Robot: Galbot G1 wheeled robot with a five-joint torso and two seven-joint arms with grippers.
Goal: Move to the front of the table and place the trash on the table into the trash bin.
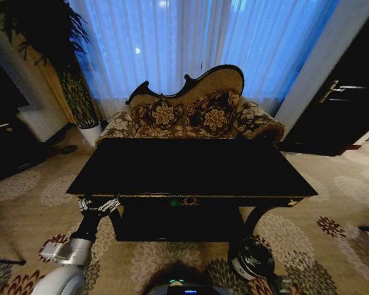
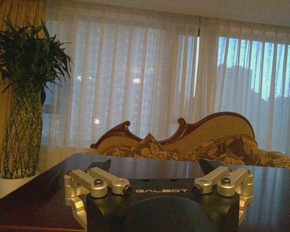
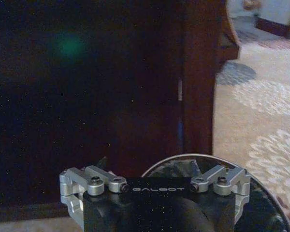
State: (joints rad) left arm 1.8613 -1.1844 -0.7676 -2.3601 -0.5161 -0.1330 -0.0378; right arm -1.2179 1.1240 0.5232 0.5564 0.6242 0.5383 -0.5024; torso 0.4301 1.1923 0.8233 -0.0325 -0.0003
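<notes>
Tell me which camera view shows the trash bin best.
The head view: the trash bin stands whole on the carpet by the table's front right leg. The right wrist view catches just its rim beyond the right gripper.

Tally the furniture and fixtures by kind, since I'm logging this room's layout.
Table: 1
Sofa: 1
Potted plant: 1
Trash bin: 1
Door: 1
Cabinet: 1
Total: 6

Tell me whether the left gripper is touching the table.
Cannot tell. In the head view the left gripper sits at the table's front left edge, overlapping its gold trim, but neither contact nor a gap shows plainly.
</notes>
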